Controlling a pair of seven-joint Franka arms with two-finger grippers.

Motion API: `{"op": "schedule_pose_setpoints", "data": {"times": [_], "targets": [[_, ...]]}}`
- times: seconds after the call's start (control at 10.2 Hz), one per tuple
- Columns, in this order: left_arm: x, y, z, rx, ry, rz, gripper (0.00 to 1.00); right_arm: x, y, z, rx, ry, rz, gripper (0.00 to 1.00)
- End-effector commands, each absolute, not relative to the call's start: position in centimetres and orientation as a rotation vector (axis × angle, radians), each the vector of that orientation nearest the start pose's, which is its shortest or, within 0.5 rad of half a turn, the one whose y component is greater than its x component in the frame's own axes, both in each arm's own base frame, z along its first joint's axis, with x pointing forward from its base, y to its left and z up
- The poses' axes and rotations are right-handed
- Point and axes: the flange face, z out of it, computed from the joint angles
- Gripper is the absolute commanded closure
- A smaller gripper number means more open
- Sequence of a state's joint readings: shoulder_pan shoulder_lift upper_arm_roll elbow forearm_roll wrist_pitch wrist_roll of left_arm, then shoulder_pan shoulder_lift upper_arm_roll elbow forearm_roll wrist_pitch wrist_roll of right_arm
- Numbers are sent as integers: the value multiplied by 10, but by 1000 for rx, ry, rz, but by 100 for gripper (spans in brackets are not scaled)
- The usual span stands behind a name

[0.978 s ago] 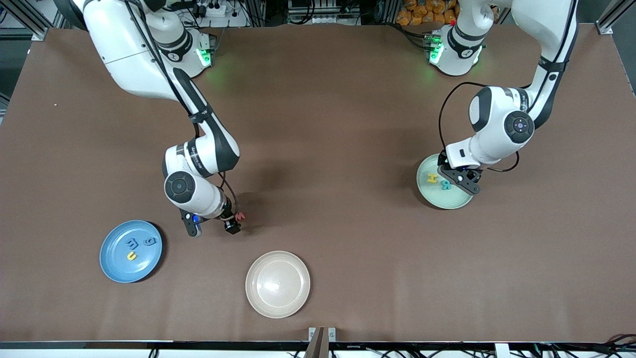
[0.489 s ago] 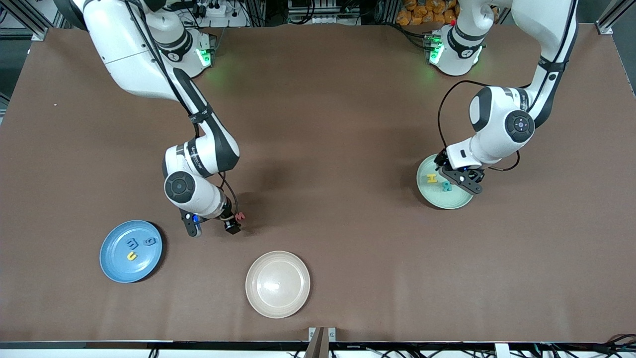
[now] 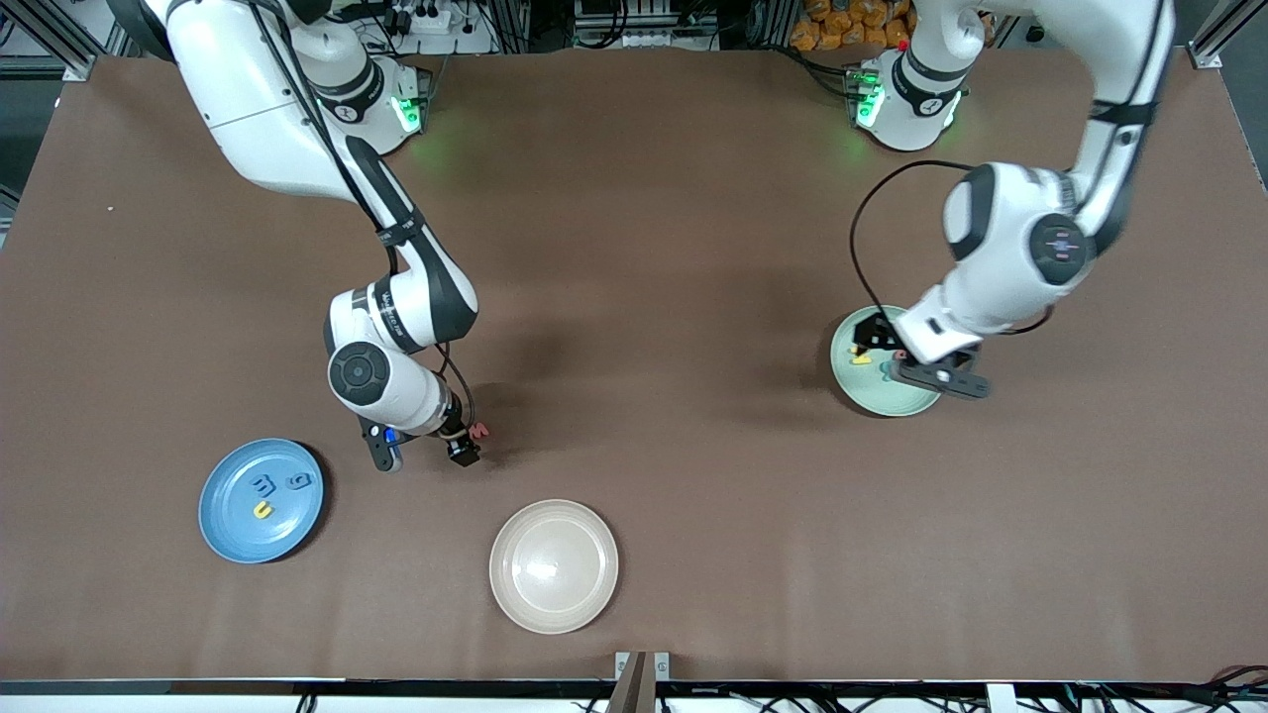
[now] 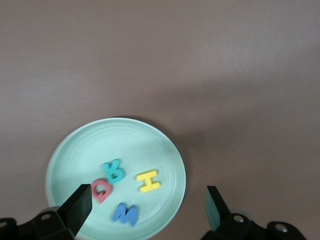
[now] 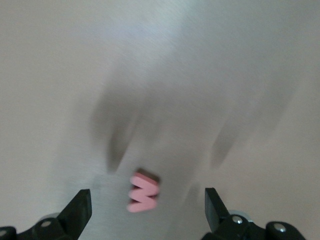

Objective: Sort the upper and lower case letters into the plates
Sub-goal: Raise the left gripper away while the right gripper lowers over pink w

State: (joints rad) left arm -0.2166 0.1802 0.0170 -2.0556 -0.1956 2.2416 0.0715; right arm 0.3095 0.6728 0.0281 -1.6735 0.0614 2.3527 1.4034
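The pale mint green plate [image 3: 885,398] lies toward the left arm's end of the table. In the left wrist view the plate [image 4: 75,155] holds a yellow H [image 4: 148,180], a teal R [image 4: 115,171], a red Q [image 4: 101,189] and a blue W [image 4: 125,214]. My left gripper [image 3: 874,339] hangs open and empty over it [image 4: 147,220]. The blue plate [image 3: 233,530] holds a blue w [image 3: 264,485], a teal g [image 3: 298,481] and a yellow u [image 3: 262,510]. A red w [image 3: 479,431] lies on the table. My right gripper [image 3: 464,451] is open, low beside the red w [image 5: 143,192].
A beige plate [image 3: 553,566] with nothing in it lies near the front camera's edge, between the blue plate and the table's middle. The brown table top [image 3: 674,297] spreads bare between the two arms.
My left gripper has risen above the mint green plate and its wrist has swung toward the table's end. The right arm and the red w have not moved.
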Motion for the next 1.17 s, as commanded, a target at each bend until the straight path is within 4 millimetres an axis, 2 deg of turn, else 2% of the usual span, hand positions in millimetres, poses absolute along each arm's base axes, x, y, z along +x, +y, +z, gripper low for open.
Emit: {"op": "schedule_pose_setpoints", "data": {"times": [0.0,0.1,0.29,0.39,0.49,0.68,0.98,1.08], "targets": [[594,-73,434,-3236,141,-60,0,658,209,257,-2596,1615,21,0],[600,-63,464,-3196,136,-31,0,658,211,259,-2593,1614,19,0],[603,-55,530,-3203,-57,-7,0,659,214,259,-2587,1615,20,0],[601,-55,568,-3210,-124,-47,0,655,222,253,-2593,1617,32,0],[597,-56,596,-3210,-172,-50,0,648,242,246,-2622,1580,37,0],[587,-54,619,-3199,-348,-75,0,640,255,225,-2656,1562,57,0],[587,-53,632,-3204,-367,-118,0,638,256,203,-2616,1628,61,0],[587,-71,634,-3184,-315,-123,0,640,247,195,-2605,1654,66,0]]}}
